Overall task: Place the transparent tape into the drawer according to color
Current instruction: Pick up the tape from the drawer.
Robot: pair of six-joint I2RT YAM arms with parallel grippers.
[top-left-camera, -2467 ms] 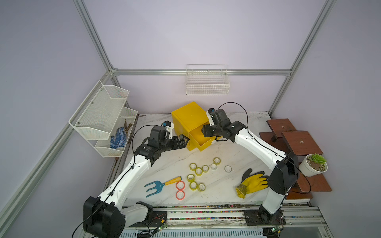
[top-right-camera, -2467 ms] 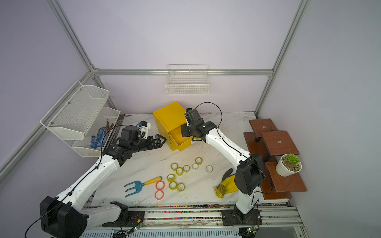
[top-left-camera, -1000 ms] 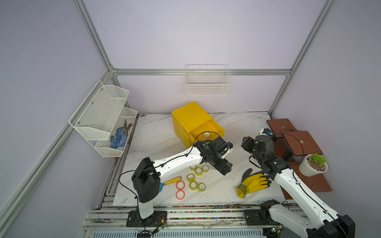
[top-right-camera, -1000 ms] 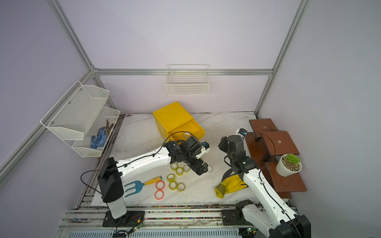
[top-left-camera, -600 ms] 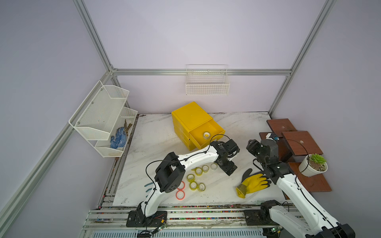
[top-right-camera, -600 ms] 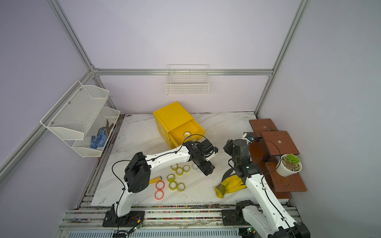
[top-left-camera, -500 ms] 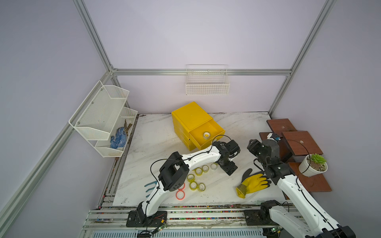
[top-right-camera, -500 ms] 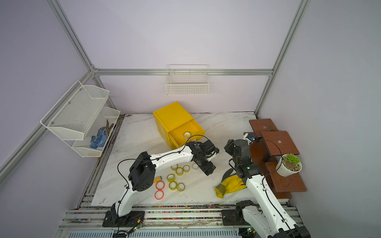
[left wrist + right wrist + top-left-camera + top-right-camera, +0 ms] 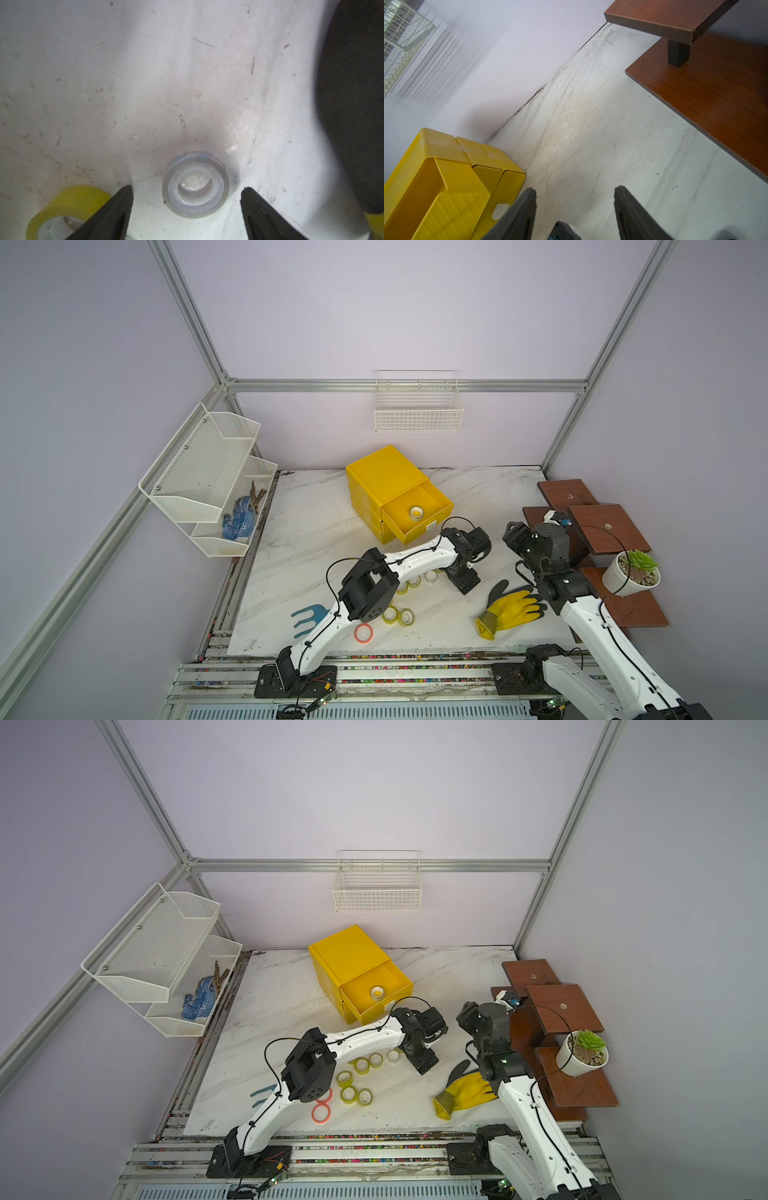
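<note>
Left gripper around a clear-whitish roll – jaws spread, not pinching

The left gripper [image 9: 187, 188] is hovering with its smooth black fingers [image 9: 116, 207] apart, gaps showing on both sides of a glossy clear-whitish tape roll [image 9: 195, 185] with a white plastic core. The roll is lying flat on the scuffed marble-look table [image 9: 316, 522], about 5 o'clock from the open drawer [image 9: 436, 499]. A clear-whitish roll [image 9: 416, 512] is sitting inside that shiny yellow plastic drawer – its white sticker [image 9: 431, 525] is too small to read. The right gripper [image 9: 575, 188] is hanging spread, holding nothing.

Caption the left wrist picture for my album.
Left pincer open over a clear tape roll on the table, a yellow roll beside.
</note>
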